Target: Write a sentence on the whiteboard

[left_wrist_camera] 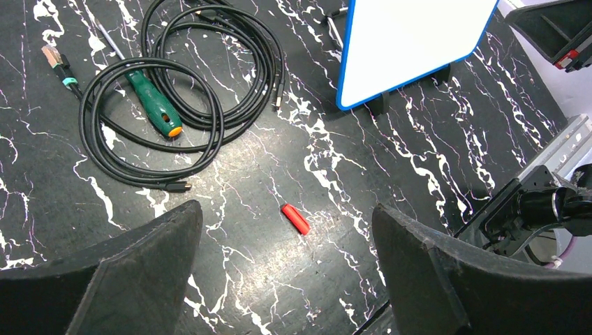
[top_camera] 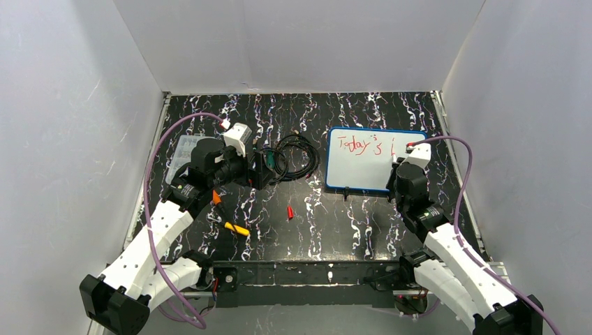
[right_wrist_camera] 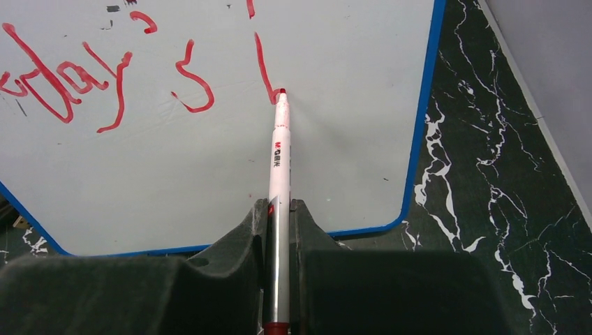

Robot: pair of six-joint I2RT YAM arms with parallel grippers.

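The whiteboard (top_camera: 363, 167), white with a thin blue frame, lies at the right middle of the table; it also shows in the right wrist view (right_wrist_camera: 209, 160) and the left wrist view (left_wrist_camera: 405, 42). The sentence (top_camera: 359, 144) is red lettering reading "Today's" plus a fresh stroke (right_wrist_camera: 262, 66). My right gripper (right_wrist_camera: 279, 209) is shut on a white marker (right_wrist_camera: 279, 160), whose red tip touches the board at the stroke's lower end. My left gripper (left_wrist_camera: 286, 244) is open and empty above the table, with a red marker cap (left_wrist_camera: 295, 218) below it.
A coiled black cable (top_camera: 294, 157) and a green-handled screwdriver (left_wrist_camera: 153, 105) lie left of the board. A clear plastic box (top_camera: 183, 150) sits at the far left. An orange and yellow tool (top_camera: 234, 227) lies near the front left. The cap also shows mid-table (top_camera: 290, 212).
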